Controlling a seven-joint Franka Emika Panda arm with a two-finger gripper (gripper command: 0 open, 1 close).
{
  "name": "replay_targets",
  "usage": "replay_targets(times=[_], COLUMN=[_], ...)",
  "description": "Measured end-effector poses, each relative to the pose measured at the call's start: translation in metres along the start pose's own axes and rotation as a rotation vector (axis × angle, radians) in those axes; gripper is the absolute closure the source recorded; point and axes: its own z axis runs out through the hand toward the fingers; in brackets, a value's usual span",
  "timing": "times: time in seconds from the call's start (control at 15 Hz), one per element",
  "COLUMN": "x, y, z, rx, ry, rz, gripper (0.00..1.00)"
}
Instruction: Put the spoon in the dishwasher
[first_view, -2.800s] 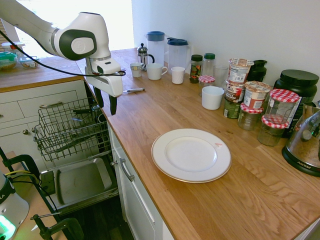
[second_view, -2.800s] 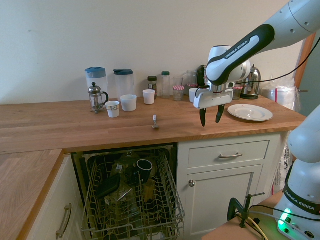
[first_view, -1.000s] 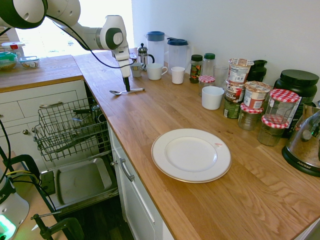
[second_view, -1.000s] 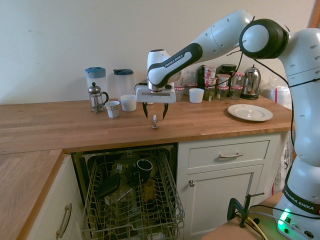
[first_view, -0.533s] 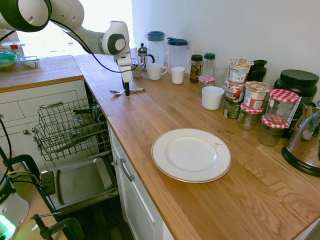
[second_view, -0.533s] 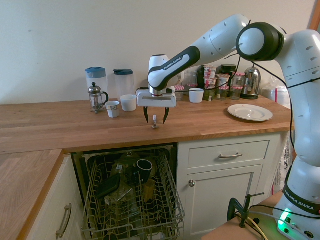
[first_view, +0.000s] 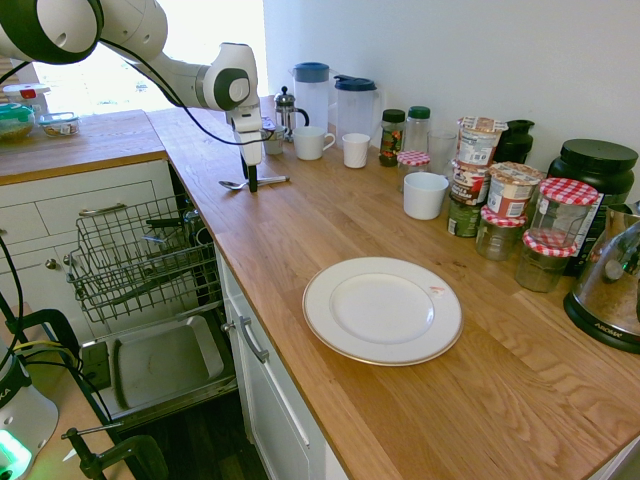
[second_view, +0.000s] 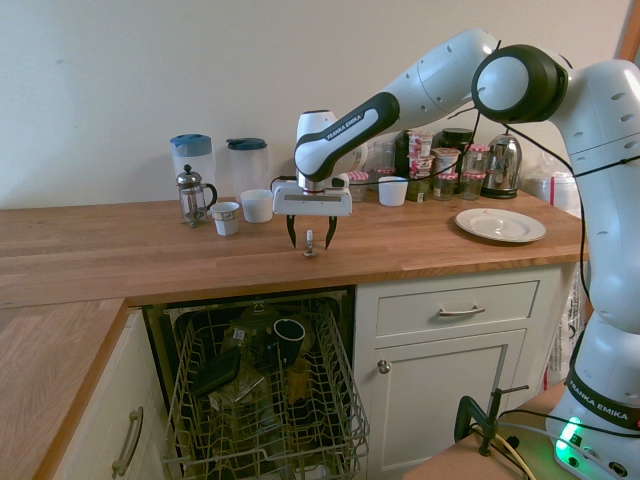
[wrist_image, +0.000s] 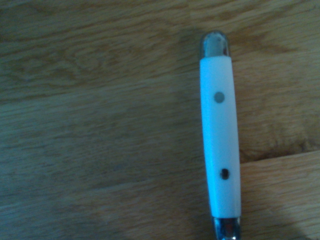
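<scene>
In the first exterior view, your pincer (first_view: 252, 183) is pointing down at the worktop (first_view: 420, 400), with the spoon (first_view: 250, 183) lying right at its tips.

In the second exterior view, your pincer (second_view: 311, 234) is standing wide, fingers straddling the spoon (second_view: 310, 243) without gripping it; the dishwasher (second_view: 265, 395) is sitting open below.

In the wrist view, the spoon's white handle (wrist_image: 219, 145) is lying on wood.

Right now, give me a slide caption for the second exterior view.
Open gripper straddling the spoon on the wooden counter, above the dishwasher rack.
</scene>
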Motion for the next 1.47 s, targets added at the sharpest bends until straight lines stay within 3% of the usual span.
replay_targets(times=[1.27, 1.47], x=[0.005, -0.001], y=[-0.008, -0.006], z=[0.001, -0.021], rx=[0.008, 0.033], ry=[-0.048, -0.041], rz=[-0.061, -0.084], gripper=[1.0, 1.0])
